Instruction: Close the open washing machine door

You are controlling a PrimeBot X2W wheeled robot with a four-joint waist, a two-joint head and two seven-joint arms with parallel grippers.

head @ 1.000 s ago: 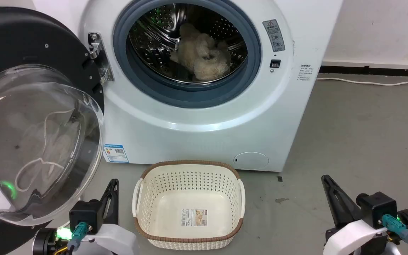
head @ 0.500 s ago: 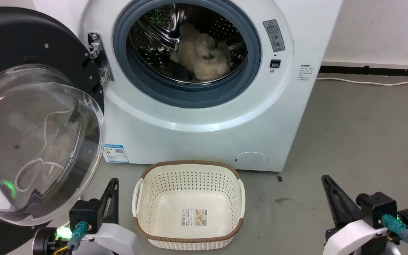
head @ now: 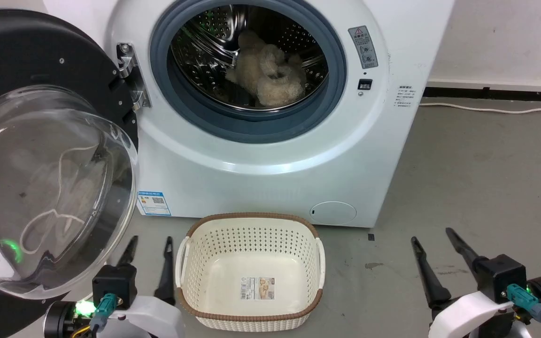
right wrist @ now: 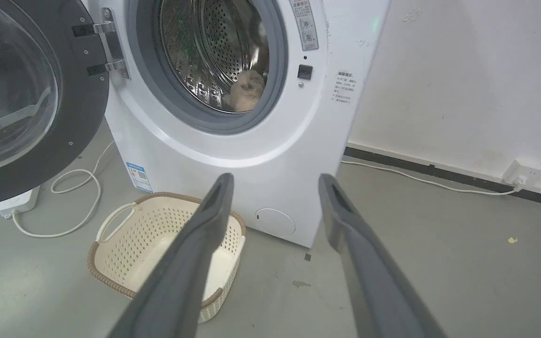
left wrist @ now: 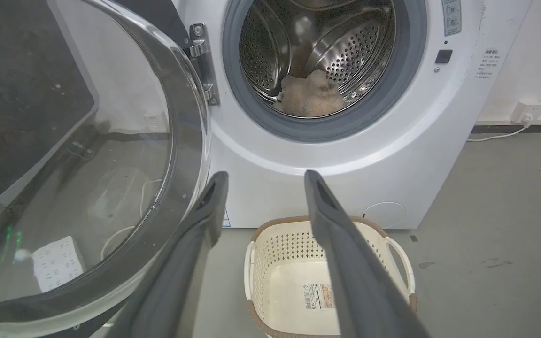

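Observation:
The white washing machine (head: 270, 159) (left wrist: 270, 188) (right wrist: 233, 159) stands in front of me, steel drum exposed inside a grey-blue gasket. Its washing machine door (head: 40, 155) (left wrist: 78, 155) (right wrist: 21, 103), black-rimmed with a bulging clear glass bowl, is swung wide open on the left-side hinge (head: 132, 75). My left gripper (head: 149, 240) (left wrist: 263, 176) is open, held above the floor just right of the door's lower edge, holding nothing. Off to the lower right, my right gripper (head: 431, 234) (right wrist: 274, 178) is open and empty, well clear of the machine.
A cream perforated basket (head: 251, 274) (left wrist: 331, 281) (right wrist: 167, 249) sits empty on the grey floor right before the machine, between my grippers. A beige fluffy item (head: 268, 70) lies in the drum. A white cable (head: 491, 109) runs along the wall; a power strip (right wrist: 17, 203) lies left.
Both grippers went from shut to open, their fingers now spread apart. The door, machine and basket have not moved.

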